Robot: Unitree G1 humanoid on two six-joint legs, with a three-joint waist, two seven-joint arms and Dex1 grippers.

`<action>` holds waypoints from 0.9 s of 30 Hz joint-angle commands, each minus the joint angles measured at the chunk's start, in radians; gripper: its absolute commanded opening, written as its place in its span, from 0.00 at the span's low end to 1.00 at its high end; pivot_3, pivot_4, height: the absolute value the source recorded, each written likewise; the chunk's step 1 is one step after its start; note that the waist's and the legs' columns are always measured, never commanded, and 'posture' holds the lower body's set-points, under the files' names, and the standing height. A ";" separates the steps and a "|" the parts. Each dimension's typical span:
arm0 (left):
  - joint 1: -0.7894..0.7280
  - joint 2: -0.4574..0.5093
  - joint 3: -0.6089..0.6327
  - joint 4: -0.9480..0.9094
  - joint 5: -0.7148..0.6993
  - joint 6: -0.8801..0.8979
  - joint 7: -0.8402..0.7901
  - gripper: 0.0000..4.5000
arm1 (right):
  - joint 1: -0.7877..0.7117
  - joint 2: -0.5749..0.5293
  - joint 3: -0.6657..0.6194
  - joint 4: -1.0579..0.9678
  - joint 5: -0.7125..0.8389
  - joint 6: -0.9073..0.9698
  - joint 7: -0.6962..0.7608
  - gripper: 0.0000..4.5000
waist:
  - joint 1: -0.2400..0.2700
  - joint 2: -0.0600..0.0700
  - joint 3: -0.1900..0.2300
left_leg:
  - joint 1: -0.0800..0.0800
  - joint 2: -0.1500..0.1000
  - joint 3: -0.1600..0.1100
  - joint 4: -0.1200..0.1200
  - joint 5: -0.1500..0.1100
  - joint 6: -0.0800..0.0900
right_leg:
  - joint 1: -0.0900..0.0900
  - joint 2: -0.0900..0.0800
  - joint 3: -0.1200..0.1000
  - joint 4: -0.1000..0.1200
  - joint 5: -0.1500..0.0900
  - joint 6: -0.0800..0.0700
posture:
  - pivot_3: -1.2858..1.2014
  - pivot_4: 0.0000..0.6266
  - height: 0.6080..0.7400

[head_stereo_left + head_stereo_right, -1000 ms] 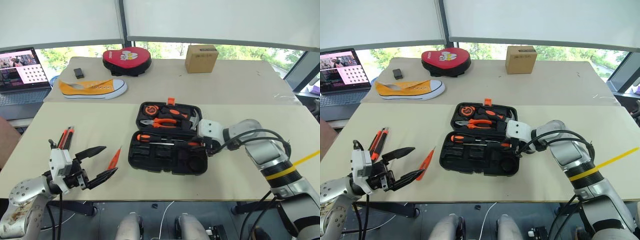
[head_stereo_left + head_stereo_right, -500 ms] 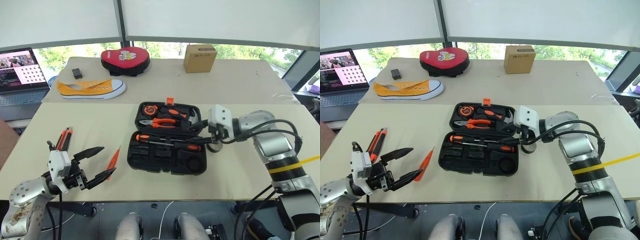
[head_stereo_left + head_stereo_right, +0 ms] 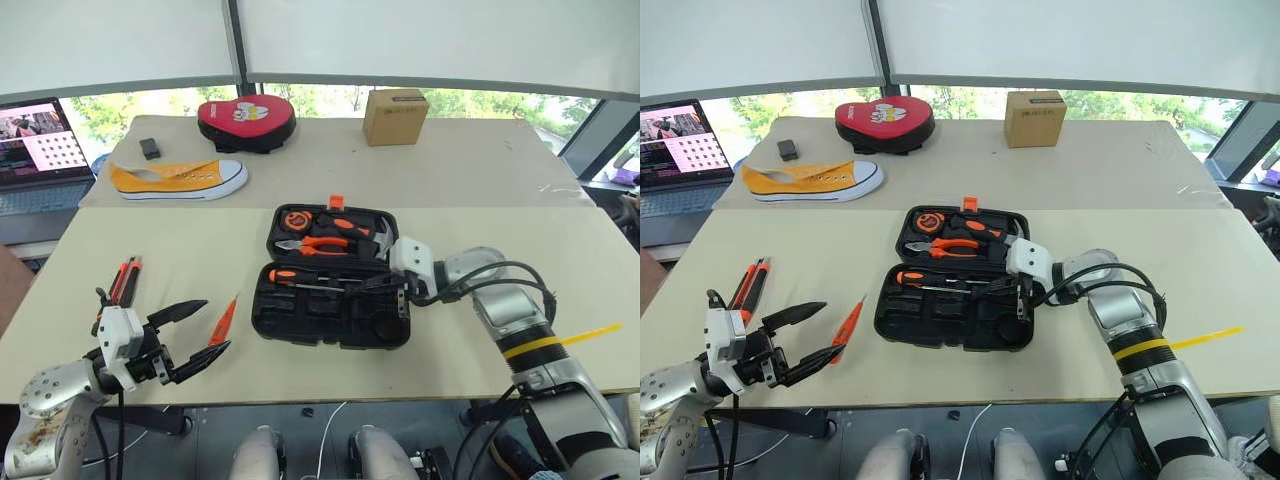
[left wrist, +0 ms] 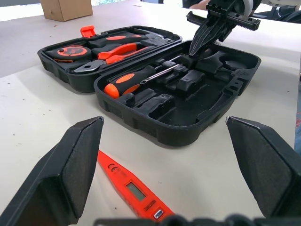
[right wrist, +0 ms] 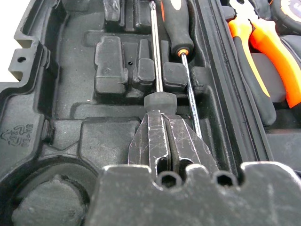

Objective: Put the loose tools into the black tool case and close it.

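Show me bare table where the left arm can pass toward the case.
Bare table lies between the utility knife and the black tool case, nearer the yellow shoe. Crowded: the tester screwdriver lies by the left gripper; the right gripper sits in the case.

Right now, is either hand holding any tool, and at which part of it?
No. The left hand is open and empty beside the tester screwdriver. The right hand is shut, its tips at a screwdriver's handle end, gripping nothing.

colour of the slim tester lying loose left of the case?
All orange, with a small grey window; the tester shows best in the left wrist view.
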 commanded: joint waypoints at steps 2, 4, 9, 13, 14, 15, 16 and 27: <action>0.017 -0.004 0.009 -0.012 0.004 -0.026 0.003 1.00 | -0.004 0.023 0.052 0.018 -0.059 0.050 -0.028 0.01 | -0.003 -0.001 -0.001 | 0.001 0.001 0.000 0.000 0.000 0.000 | 0.000 0.000 0.000 0.000 0.000 0.000 | 0.52 0.24 1.00; 0.022 -0.005 0.010 -0.012 0.006 -0.027 0.006 1.00 | -0.010 0.034 0.066 0.013 -0.072 0.076 -0.032 0.01 | -0.006 -0.001 -0.001 | 0.002 0.001 0.000 0.000 0.000 0.000 | 0.001 0.000 0.000 0.000 0.001 -0.001 | 0.52 0.24 1.00; 0.036 -0.012 0.015 -0.015 0.015 -0.024 0.019 1.00 | -0.048 0.073 0.089 0.000 -0.095 0.141 -0.049 0.01 | -0.023 -0.002 -0.001 | 0.003 0.004 0.000 0.000 0.000 -0.001 | 0.001 0.002 0.000 0.001 0.002 -0.003 | 0.52 0.24 1.00; 0.069 -0.030 0.059 -0.032 -0.012 -0.023 0.050 1.00 | -0.035 0.066 0.004 -0.053 -0.020 0.104 -0.043 0.01 | -0.031 -0.002 -0.002 | 0.004 0.008 -0.001 0.000 0.000 -0.001 | 0.000 0.005 0.001 0.001 0.002 -0.006 | 0.52 0.24 1.00; 0.086 -0.036 0.084 -0.036 -0.029 -0.024 0.055 1.00 | -0.014 0.055 -0.031 -0.076 0.013 0.068 -0.032 0.01 | -0.030 -0.002 -0.001 | 0.004 0.009 -0.001 -0.001 0.000 -0.001 | 0.000 0.006 0.001 0.001 0.002 -0.006 | 0.52 0.24 1.00; 0.100 -0.041 0.107 -0.035 -0.038 -0.027 0.060 1.00 | 0.008 0.046 -0.066 -0.092 0.038 0.018 -0.030 0.01 | -0.026 -0.002 -0.001 | 0.003 0.010 -0.001 -0.001 0.000 -0.001 | -0.001 0.006 0.001 0.001 0.002 -0.006 | 0.52 0.24 1.00; 0.118 -0.050 0.140 -0.030 -0.049 -0.029 0.072 1.00 | 0.041 0.033 -0.105 -0.111 0.068 -0.039 -0.021 0.01 | -0.024 -0.002 -0.001 | 0.001 0.010 0.000 -0.001 0.000 -0.002 | -0.002 0.006 0.000 0.001 0.002 -0.006 | 0.52 0.24 1.00; 0.357 -0.135 0.410 0.047 -0.081 0.000 0.214 1.00 | 0.443 -0.087 -0.445 -0.352 0.351 -0.106 0.009 0.69 | 0.001 -0.003 0.001 | 0.000 0.007 0.000 -0.001 -0.004 -0.003 | -0.001 0.001 0.000 -0.004 0.000 -0.004 | 0.52 0.24 1.00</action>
